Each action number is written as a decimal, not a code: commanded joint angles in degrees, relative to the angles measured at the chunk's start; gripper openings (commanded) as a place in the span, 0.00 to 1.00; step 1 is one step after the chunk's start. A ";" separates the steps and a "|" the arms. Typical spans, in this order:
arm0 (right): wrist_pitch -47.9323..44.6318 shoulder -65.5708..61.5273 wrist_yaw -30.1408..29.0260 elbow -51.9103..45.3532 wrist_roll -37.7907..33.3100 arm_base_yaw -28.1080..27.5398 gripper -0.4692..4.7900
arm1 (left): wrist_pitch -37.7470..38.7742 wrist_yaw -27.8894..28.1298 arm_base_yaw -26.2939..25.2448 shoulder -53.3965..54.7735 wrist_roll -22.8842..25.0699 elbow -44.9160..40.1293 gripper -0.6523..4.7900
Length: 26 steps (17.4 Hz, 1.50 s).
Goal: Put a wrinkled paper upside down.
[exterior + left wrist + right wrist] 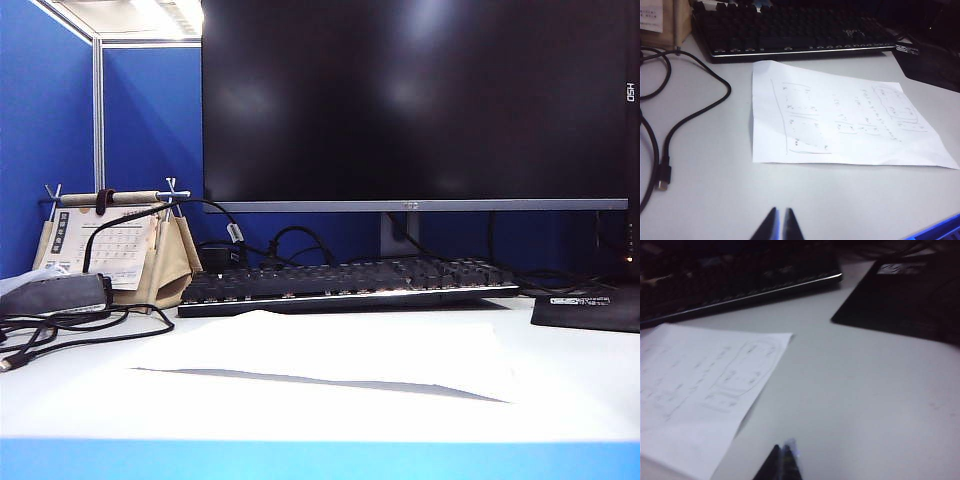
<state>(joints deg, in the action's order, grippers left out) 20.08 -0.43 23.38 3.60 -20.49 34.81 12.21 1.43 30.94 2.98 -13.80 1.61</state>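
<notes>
- Flat on the white table (90, 385), the wrinkled paper (840, 122) lies just near of the keyboard (350, 283), faint print showing
- left gripper (779, 226) clenched, empty, hovering near of the paper's left part; right gripper (782, 462) clenched, empty, beside its right edge

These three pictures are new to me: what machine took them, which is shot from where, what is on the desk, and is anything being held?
A two-armed robot sits at a desk. One camera looks across the white desk from in front; the others ride on each wrist. In the middle lies a creased white paper, faint markings showing through. Behind it is a black keyboard under a dark monitor. A small calendar and black cables sit at the front view's left, a black mat at its right. The left claw and right claw are both shut, hold nothing, and hover short of the paper's near edge.
</notes>
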 commanded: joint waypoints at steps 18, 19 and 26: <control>-11.34 -5.38 -13.27 13.03 12.70 0.07 0.21 | 20.44 -10.45 -0.02 31.71 0.87 37.22 0.17; -11.61 -5.38 -13.22 13.05 12.72 0.07 0.21 | 22.58 -10.21 -0.07 39.43 3.02 43.91 0.17; -10.56 -5.33 -16.15 13.03 12.70 0.13 0.21 | 24.94 -42.82 -22.05 72.57 2.58 63.32 0.17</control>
<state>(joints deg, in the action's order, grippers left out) 9.87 -5.74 7.81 16.40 -7.86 34.92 36.47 -38.59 11.27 73.82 -11.62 64.97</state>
